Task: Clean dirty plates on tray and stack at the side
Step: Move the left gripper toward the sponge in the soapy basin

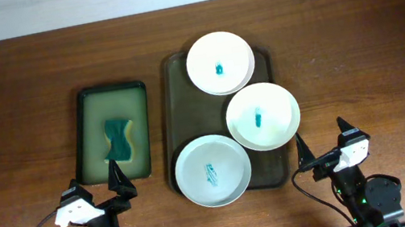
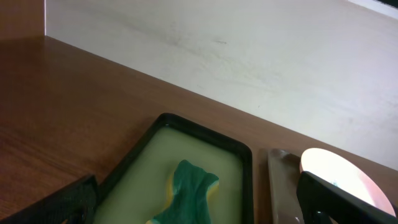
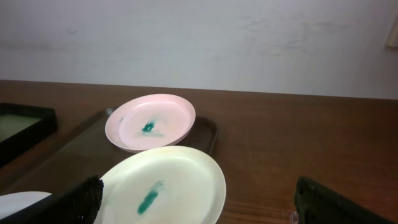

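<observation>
Overhead, 3 smeared plates (image 1: 262,115) lie on the tray (image 1: 177,109), spread from far to near. Fingers wide and empty, the left gripper (image 1: 92,180) and right gripper (image 1: 320,134) hang on the near side. Plates look light, stiff and slick; best pinched at a rim overhanging the tray

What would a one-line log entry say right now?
plates: three smeared, on tray | sponge: untouched | left gripper: open | right gripper: open

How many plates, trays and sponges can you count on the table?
Plates: 3
Trays: 2, the brown tray and the green tray
Sponge: 1
Total: 6
</observation>
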